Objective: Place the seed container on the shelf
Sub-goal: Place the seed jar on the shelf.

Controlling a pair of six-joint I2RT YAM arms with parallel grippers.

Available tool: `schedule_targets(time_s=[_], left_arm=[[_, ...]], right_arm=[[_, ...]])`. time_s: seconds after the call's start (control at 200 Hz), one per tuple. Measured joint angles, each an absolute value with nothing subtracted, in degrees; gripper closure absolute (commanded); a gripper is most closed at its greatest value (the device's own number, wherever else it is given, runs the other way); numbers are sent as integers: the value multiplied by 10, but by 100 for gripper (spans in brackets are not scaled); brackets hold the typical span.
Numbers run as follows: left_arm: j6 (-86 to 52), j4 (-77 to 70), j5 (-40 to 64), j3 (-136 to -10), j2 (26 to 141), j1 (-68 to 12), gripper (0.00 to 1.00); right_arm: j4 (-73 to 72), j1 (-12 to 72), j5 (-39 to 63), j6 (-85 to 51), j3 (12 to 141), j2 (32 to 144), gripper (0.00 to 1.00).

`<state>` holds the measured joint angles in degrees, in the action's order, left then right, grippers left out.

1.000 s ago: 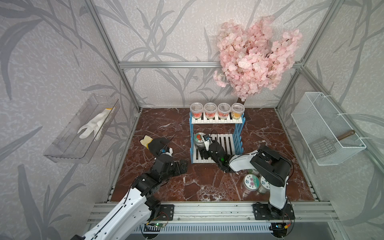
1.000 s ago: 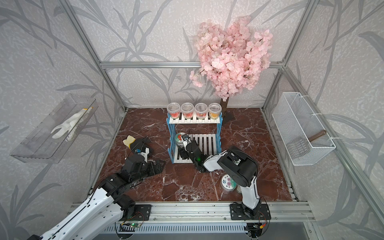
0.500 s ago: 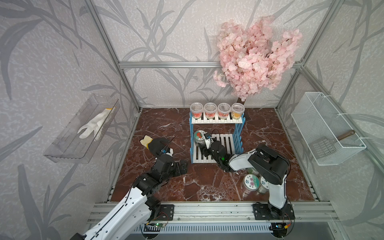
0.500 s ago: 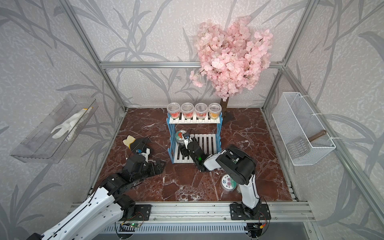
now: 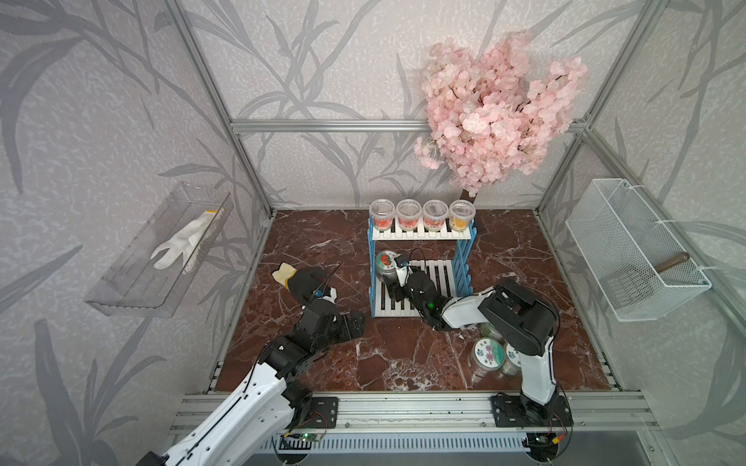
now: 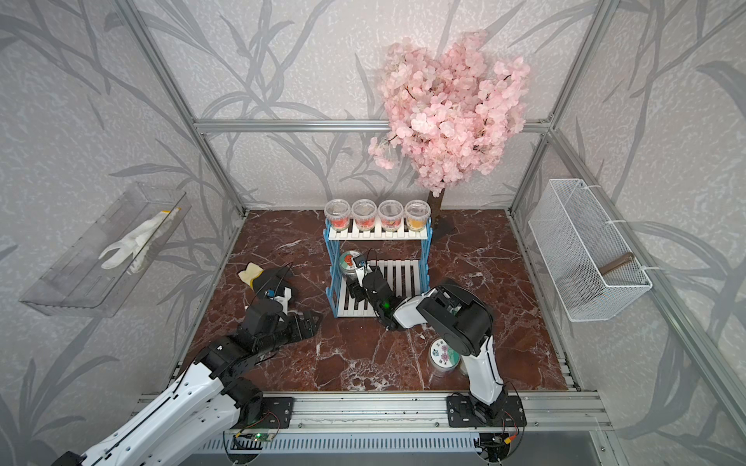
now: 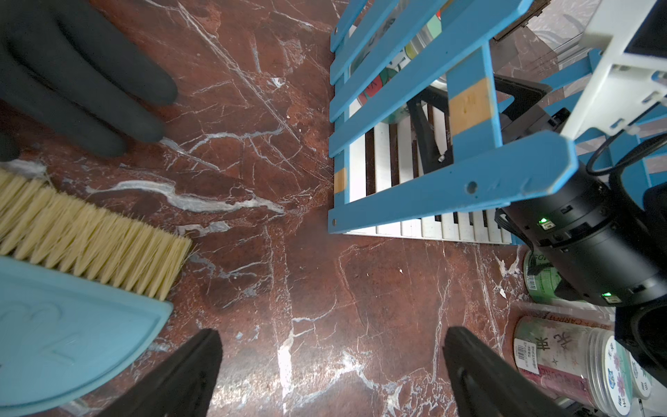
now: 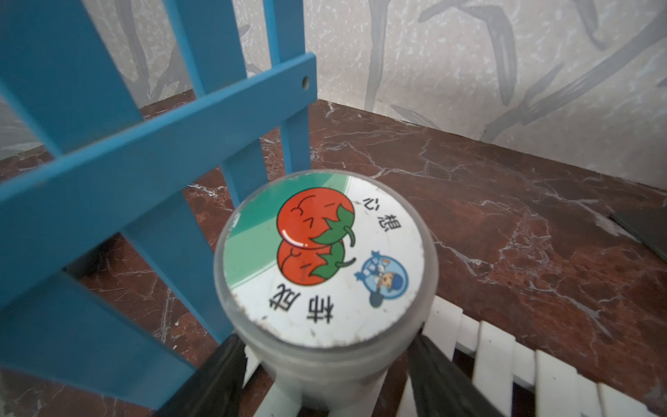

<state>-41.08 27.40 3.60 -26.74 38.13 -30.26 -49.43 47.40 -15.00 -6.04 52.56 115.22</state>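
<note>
The seed container, a clear jar with a tomato label on its lid, stands upright on the lower white board of the shelf, at the left end by the blue side frame. Both top views show it. My right gripper reaches in from the front, and its fingertips meet the jar's wall just under the lid rim, shut on it. My left gripper hovers open over bare floor left of the shelf, holding nothing.
Several clear cups fill the upper board. More seed jars lie by the right arm's base. A black glove, a brush and a blue dustpan lie left. A clear wall tray, a wire basket and a pink tree stand around.
My right gripper has slid a little farther into the shelf and its jaws have narrowed around the container. The left arm has stayed put.
</note>
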Motion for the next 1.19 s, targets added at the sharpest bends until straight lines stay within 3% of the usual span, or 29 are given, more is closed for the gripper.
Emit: schedule_targets(time_s=[0.875,1.195], left_arm=[[-410,274,36,-267,382,-302,0],[-408,274,36,-267,381,-302,0]], right_arm=[[-486,474,-154,-66,526,1152,26],[-480,474,-154,-72,512,1134,20]])
